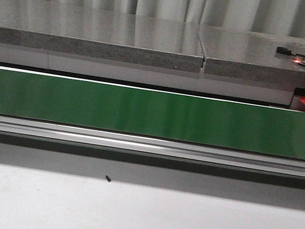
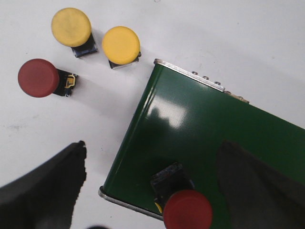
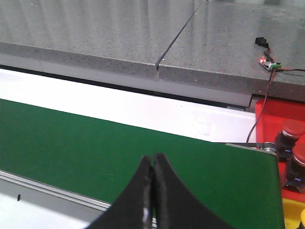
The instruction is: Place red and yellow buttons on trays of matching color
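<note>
1. Grey curtains hang behind a speckled stone counter [image 1: 95, 33], and in front of it a long green conveyor belt [image 1: 152, 113] crosses the front view above a white table [image 1: 136, 219]; neither arm shows in that view.
2. Seen from the left wrist camera, the left gripper [image 2: 152, 191] is spread wide, its dark fingers [image 2: 43, 186] straddling the belt's end corner, presumably lined up to take a button.
3. Between those fingers, at about 6 o'clock, a red button [image 2: 187, 210] stands upright on the belt's end; I judge it the next pick.
4. On the white table at 10 to 11 o'clock wait another red button [image 2: 39, 78], also upright, and two upright ones, a yellow button [image 2: 71, 27] and a second yellow button [image 2: 121, 45] just beside it.
5. From the right wrist camera, the right gripper [image 3: 152, 191] is pressed together, holding nothing, poised above the belt.
6. At 3 o'clock past the belt's far end sits a red tray [image 3: 276, 112] already carrying two red buttons [image 3: 293, 131]; a sliver of yellow tray [image 3: 293, 214] shows at 5 o'clock, though its contents cannot be made out.
7. Sorting looks partly done.
</note>
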Action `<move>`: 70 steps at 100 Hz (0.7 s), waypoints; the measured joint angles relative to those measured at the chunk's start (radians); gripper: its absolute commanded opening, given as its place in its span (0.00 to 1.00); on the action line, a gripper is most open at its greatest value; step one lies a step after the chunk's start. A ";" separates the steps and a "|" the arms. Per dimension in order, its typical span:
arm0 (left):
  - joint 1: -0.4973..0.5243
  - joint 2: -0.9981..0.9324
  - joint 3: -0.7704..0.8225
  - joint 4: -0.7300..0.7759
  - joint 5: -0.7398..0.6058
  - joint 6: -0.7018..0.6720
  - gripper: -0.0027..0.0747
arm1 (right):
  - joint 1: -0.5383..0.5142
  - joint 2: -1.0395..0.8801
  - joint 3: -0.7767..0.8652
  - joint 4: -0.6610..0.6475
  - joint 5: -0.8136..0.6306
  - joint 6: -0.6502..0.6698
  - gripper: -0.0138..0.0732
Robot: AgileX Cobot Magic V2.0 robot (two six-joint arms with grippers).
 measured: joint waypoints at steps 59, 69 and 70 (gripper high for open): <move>0.046 0.295 -0.125 -0.076 -0.019 -0.200 0.74 | 0.000 0.000 0.000 0.000 0.000 0.000 0.08; 0.046 0.307 -0.125 -0.082 -0.053 -0.289 0.74 | 0.000 0.000 0.000 0.000 0.000 0.000 0.08; 0.046 0.307 -0.125 -0.082 -0.057 -0.295 0.74 | 0.000 0.000 0.000 0.000 0.000 0.000 0.08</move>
